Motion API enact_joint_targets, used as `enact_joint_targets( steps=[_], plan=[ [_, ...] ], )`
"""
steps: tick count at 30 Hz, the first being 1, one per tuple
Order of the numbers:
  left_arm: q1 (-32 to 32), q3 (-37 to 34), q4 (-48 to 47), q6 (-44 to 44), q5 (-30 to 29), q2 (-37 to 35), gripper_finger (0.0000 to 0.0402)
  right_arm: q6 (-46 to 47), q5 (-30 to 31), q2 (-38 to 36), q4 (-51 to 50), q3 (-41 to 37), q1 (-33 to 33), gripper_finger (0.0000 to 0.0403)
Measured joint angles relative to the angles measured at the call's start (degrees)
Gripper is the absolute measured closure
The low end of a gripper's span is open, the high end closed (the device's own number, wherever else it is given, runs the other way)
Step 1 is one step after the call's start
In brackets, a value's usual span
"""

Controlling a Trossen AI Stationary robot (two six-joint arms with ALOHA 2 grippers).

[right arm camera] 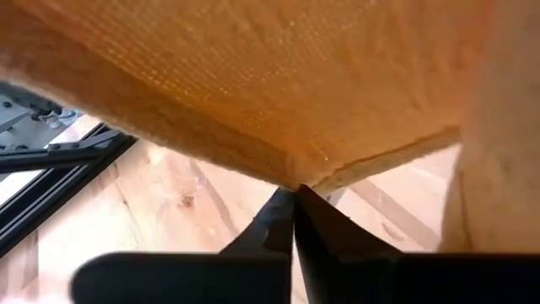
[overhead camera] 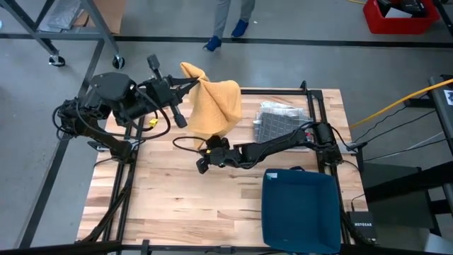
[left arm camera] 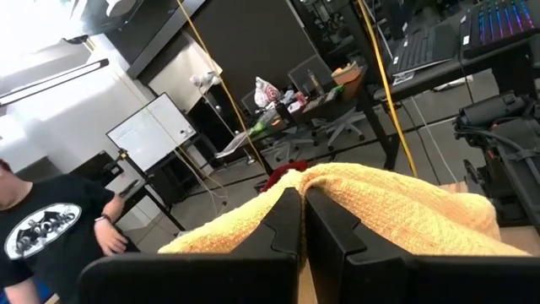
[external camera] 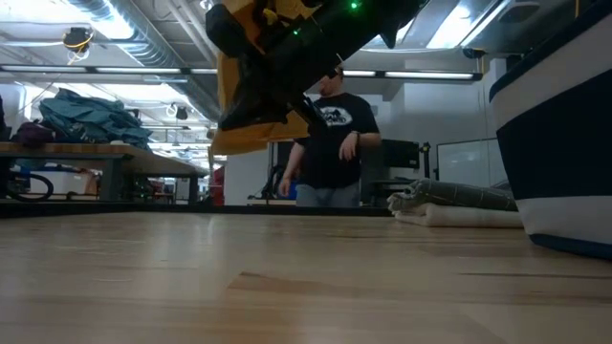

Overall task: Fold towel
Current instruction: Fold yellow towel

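A yellow towel (overhead camera: 212,106) hangs bunched in the air over the table's far middle; in the low view the towel (external camera: 237,105) is clear of the wooden table (overhead camera: 170,191). My left gripper (overhead camera: 182,81) is raised at the far left and shut on the towel's top. My right gripper (overhead camera: 207,144) reaches in from the right, lower down, shut at the towel's lowest corner. In the low view the dark right arm covers much of the towel. My left gripper pinches a bunched upper part of the towel (left arm camera: 325,181) between its two shut fingers, coming level from the table's left. The towel hangs below it; how many layers it has I cannot tell. My right gripper pinches the towel's lower hemmed corner (right arm camera: 297,179) at its fingertips (right arm camera: 283,211), slanting down from the table's right. The corner is lifted clear of the table.
A folded grey towel (overhead camera: 279,122) lies at the far right of the table. A blue bin (overhead camera: 301,209) stands at the near right. Black frame rails (overhead camera: 315,113) border the table. A person (external camera: 330,134) stands beyond the far edge.
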Motion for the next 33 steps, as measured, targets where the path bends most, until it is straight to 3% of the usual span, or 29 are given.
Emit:
enact_joint_targets(
  steps=[11, 23, 33],
  plan=[
    [0.07, 0.00, -0.08, 5.73, -1.05, 0.00, 0.0401, -0.35, -8.96, -0.03, 0.38, 0.00, 0.09, 0.0396],
    [0.07, 0.00, -0.68, 10.19, -6.82, 0.00, 0.0401, -4.57, -19.37, -0.87, -0.96, 0.00, 3.83, 0.0400],
    [0.02, -0.02, -0.62, 10.06, -7.57, 0.00, 0.0401, -4.48, -18.03, -0.92, -6.94, 0.04, 9.21, 0.0383]
  ],
)
